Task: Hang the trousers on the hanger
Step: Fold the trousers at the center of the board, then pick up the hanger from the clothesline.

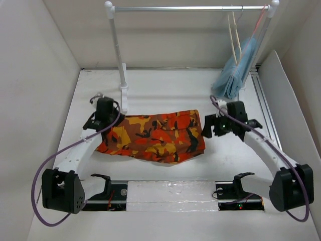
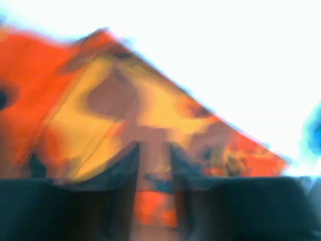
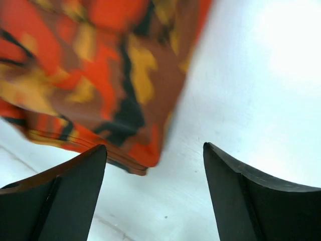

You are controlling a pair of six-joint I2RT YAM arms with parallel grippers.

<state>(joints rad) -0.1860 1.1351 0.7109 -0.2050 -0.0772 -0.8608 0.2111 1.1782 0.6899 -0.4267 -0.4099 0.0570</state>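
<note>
Folded trousers (image 1: 155, 136) flat on surface (image 1: 165, 95) between arms; hanger (image 1: 232, 35) on far rail (image 1: 190, 8), well apart. Blurred view: left fingers (image 2: 123, 170) narrow, cloth in gap, cannot tell if gripped; right fingers (image 3: 65, 191) wide, empty, just beside cloth edge. Risk: right closes on nothing, and one-sided lift spills layers.

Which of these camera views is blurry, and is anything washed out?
Left wrist view: heavily blurred, the trousers smeared, background blown out white. Right wrist view: sharper, with glare on the table upper right. Top view: sharp, evenly lit.
</note>
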